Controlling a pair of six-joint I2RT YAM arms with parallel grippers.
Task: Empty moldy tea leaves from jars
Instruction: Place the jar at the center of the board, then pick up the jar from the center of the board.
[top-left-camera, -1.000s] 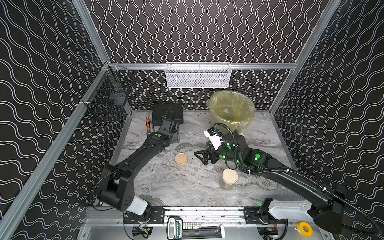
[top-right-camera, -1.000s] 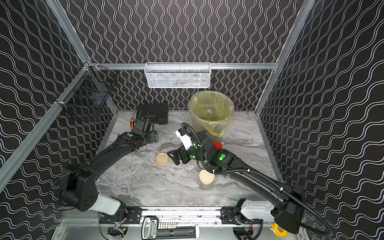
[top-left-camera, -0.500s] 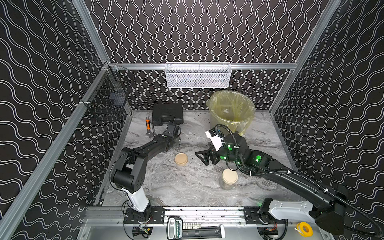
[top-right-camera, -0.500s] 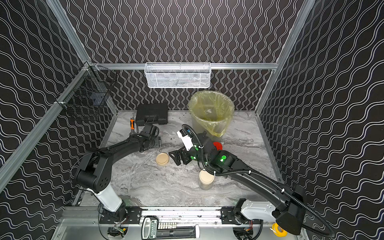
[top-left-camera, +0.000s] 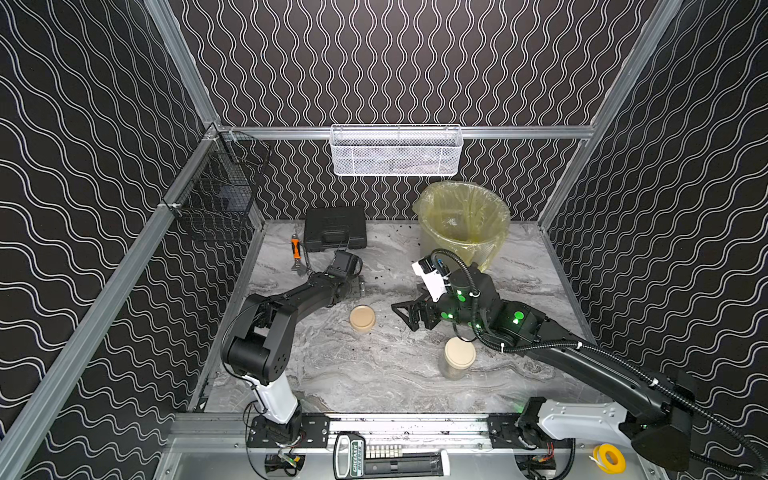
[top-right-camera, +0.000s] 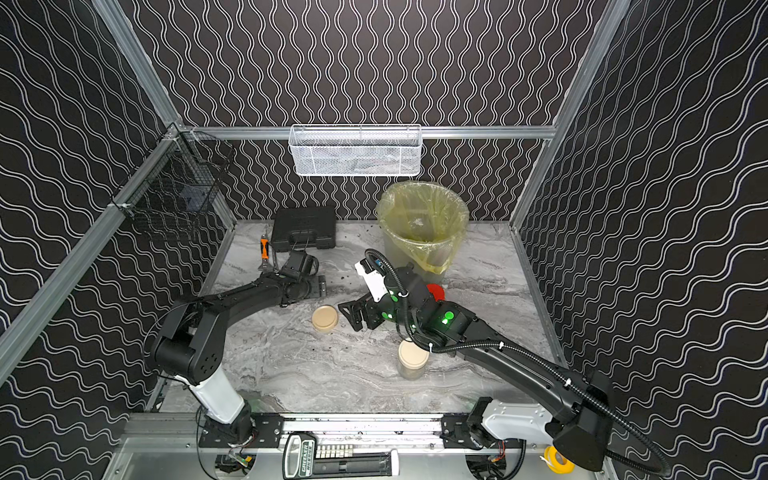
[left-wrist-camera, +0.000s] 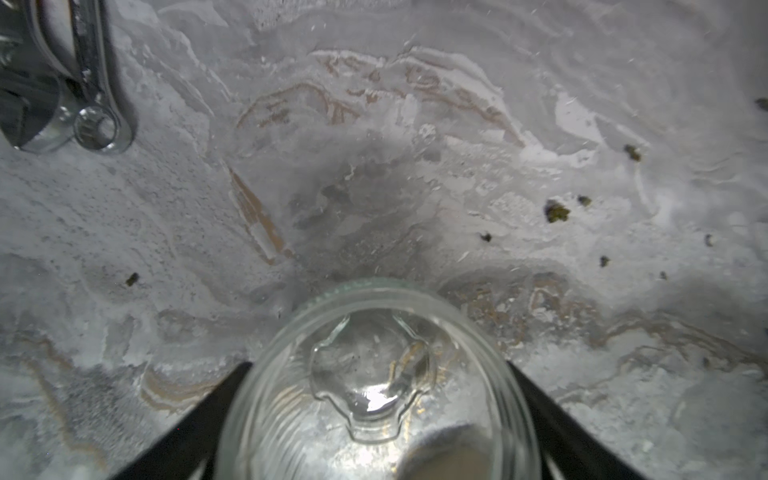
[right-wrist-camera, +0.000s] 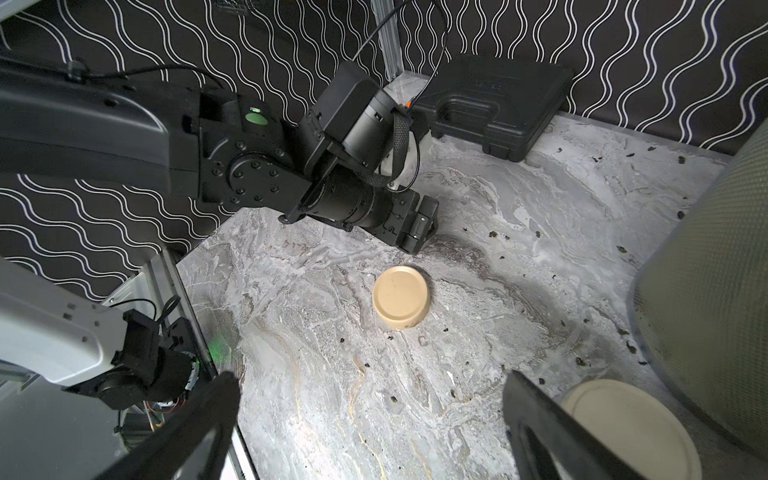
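The left gripper (left-wrist-camera: 378, 365) is low at the table (top-left-camera: 374, 374), near the case (top-left-camera: 334, 228) and a wrench (left-wrist-camera: 97, 83). Between its fingers (left-wrist-camera: 208, 411) sits a lidless jar (left-wrist-camera: 374, 395) of clear glass, its mouth toward the wrist camera, with only a few specks inside. The fingers lie right at its sides, but whether they press it or stand just off it I cannot tell.

The right gripper (top-left-camera: 403, 318) hovers mid-table with its fingers spread wide and nothing between them. A loose lid (top-left-camera: 362, 318) lies flat just ahead of it, between the two grippers. A lidded jar (top-left-camera: 458, 358) stands upright nearer the front, beside the right arm. In a top view a red lid (top-right-camera: 435, 290) shows behind that arm, close to the bucket (top-left-camera: 465, 208).

Tea (left-wrist-camera: 557, 212) lies as dark crumbs scattered over the table – many of them near the bucket
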